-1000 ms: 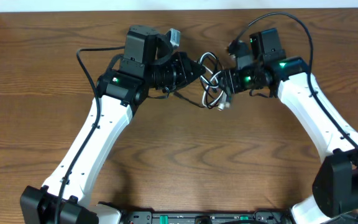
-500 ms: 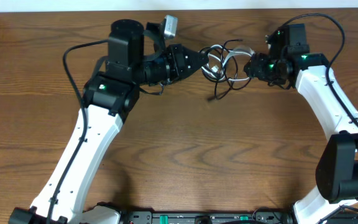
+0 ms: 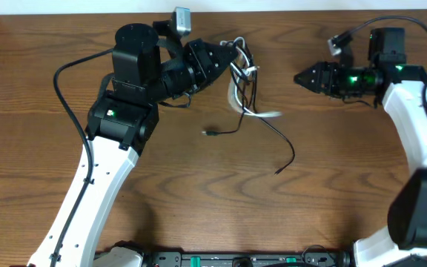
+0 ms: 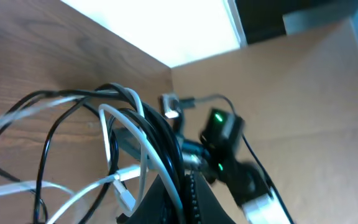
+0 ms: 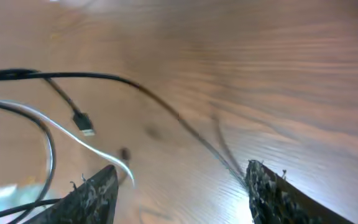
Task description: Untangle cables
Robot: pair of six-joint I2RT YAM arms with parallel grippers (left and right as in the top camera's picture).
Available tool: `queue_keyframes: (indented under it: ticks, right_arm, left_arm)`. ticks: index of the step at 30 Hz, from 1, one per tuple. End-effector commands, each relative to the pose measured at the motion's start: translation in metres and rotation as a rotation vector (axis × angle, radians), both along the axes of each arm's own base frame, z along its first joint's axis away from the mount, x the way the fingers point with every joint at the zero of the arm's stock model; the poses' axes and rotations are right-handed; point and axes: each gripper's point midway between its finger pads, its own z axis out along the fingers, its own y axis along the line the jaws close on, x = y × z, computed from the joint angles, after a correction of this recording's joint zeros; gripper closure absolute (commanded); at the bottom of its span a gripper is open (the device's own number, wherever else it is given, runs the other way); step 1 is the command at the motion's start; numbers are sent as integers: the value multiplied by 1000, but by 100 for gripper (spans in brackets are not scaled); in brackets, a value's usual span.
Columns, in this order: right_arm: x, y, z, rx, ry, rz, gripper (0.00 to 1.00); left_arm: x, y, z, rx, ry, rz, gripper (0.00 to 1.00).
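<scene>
Once you start from the front of the table [image 3: 199,200], the first thing you meet is the loose tail of the black cable [image 3: 293,150]. It curves across the wood right of centre, and one of its small plugs lies a little to the left, by itself. Just beyond, a loop of the white cable [image 3: 235,97] points right, near the black cord's bend. From there both cords rise in crossing loops toward the left gripper [image 3: 233,61], which sits close to the table's far edge.

Your left wrist camera shows that claw clamped on the bunch, with black and white strands pinched together against the dark finger [image 4: 166,199] and loops fanning out to the left.

Off to the right and well apart from the bundle, the right gripper [image 3: 300,77] points toward it. From its own camera you see its two fingers [image 5: 98,193] partly open over bare wood with nothing between them. The black cord and a plug lie ahead of it, blurred.
</scene>
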Motion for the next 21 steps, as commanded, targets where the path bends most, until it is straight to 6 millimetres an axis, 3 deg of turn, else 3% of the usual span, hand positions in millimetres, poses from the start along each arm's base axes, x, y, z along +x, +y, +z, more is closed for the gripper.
queue_keyframes:
  ticks: [1,3,4,8,9,12,16,21]
  right_arm:
    - [2,-58,4,-264,30,-285,36]
    - [-2,-73,5,-335,38,-345,33]
    - [-2,-71,7,-328,29,-329,31]
    - [-11,-21,25,-162,-67,-63,31]
    - [-17,0,36,-81,-113,49,30]
    - [-31,34,51,22,-184,212,29]
    - [-37,61,54,34,-197,274,28]
    - [-40,92,59,55,-221,325,27]
  left_arm:
    - [5,10,6,-38,39,84,92]
    - [6,12,4,-33,45,95,93]
    - [7,13,2,-28,51,105,93]
    - [7,14,-1,-23,68,114,93]
    - [8,14,-1,-45,98,127,92]
    - [13,20,-3,-113,191,203,93]
    - [17,23,-3,-240,349,284,93]
    - [16,23,-3,-253,366,288,93]
